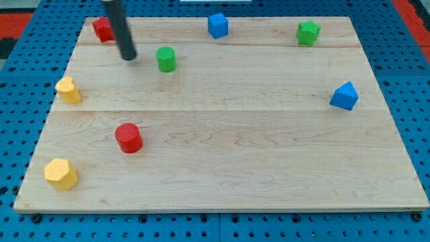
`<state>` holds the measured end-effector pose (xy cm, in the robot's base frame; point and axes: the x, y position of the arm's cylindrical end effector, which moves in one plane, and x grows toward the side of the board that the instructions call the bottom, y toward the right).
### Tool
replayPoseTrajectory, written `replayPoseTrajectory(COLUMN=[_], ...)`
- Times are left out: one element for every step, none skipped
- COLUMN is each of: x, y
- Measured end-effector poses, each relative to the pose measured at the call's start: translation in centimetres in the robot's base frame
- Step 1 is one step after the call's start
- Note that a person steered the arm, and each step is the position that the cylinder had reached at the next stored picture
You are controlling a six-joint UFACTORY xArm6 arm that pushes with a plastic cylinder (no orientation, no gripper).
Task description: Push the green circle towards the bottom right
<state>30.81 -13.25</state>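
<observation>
The green circle (166,59) is a short green cylinder standing on the wooden board (255,148) at the upper left. My tip (128,56) is the lower end of a dark rod that comes down from the view's top. It is moving just over the board just left of the green circle, apart from it by a small gap.
A red block (103,29) sits behind the rod at the top left. A blue block (218,25) and a green block (308,32) lie along the top. A blue block (345,96) is at the right. A yellow block (68,90), a red cylinder (128,138) and a yellow hexagon (60,174) are at the left.
</observation>
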Motion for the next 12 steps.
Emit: replayPoseTrajectory(x=[0.1,1.5,4.7,11.1,13.5,14.1,14.8,15.0,13.0,12.8,15.3,21.5], y=[8.0,11.7,12.7,13.7,14.3,14.3,14.3,14.4,15.2,16.6,19.9,22.7])
